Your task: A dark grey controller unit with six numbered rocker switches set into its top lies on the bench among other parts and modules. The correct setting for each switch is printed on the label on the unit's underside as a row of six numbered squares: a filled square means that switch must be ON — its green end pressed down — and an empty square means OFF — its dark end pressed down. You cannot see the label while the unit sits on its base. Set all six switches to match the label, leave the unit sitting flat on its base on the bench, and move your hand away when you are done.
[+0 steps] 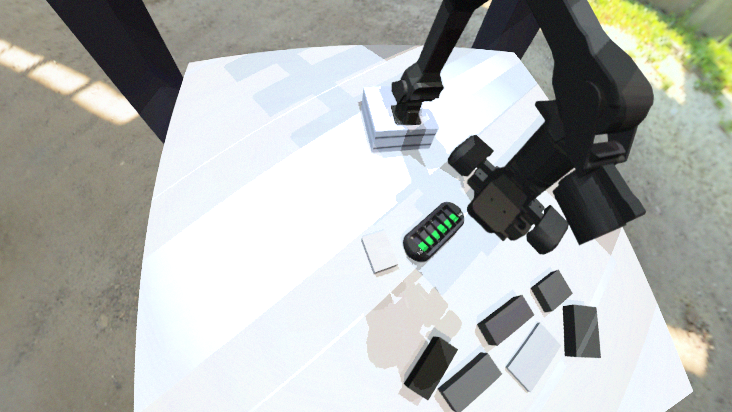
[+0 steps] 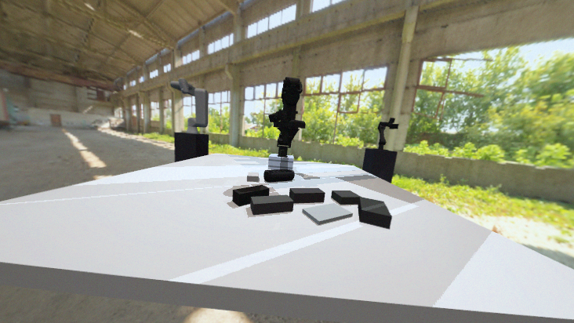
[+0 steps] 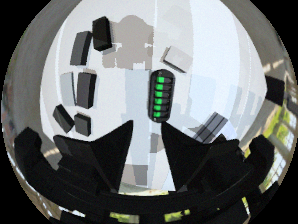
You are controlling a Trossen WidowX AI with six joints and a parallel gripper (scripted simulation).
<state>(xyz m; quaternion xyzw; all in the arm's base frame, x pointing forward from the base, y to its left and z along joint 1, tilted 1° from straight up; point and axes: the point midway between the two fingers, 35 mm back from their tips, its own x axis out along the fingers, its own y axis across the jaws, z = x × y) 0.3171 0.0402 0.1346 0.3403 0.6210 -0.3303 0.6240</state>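
Note:
The dark grey controller unit (image 1: 427, 225) (image 2: 279, 176) (image 3: 171, 112) sits on the bench, switches up, diagonal in the top view. All six green ends show along one side of its row. Which ends are pressed down I cannot tell for sure. The label on its underside is hidden. My gripper (image 1: 504, 197) (image 3: 147, 124) is partly open and empty. It hangs above and beside one end of the unit, clear of it. In the wrist view the fingertips stand apart just below the unit's near end, with only bench between them. In the top view the gripper's body hides the fingertips.
A small pale tile (image 1: 379, 251) (image 2: 252, 176) (image 3: 179, 58) lies beside the unit's far end. A pale box (image 1: 404, 139) (image 3: 212, 126) stands behind. Several dark blocks (image 1: 506, 319) (image 2: 306, 194) (image 3: 86, 90) and a flat pale panel (image 1: 532, 358) (image 2: 327, 213) lie together to one side.

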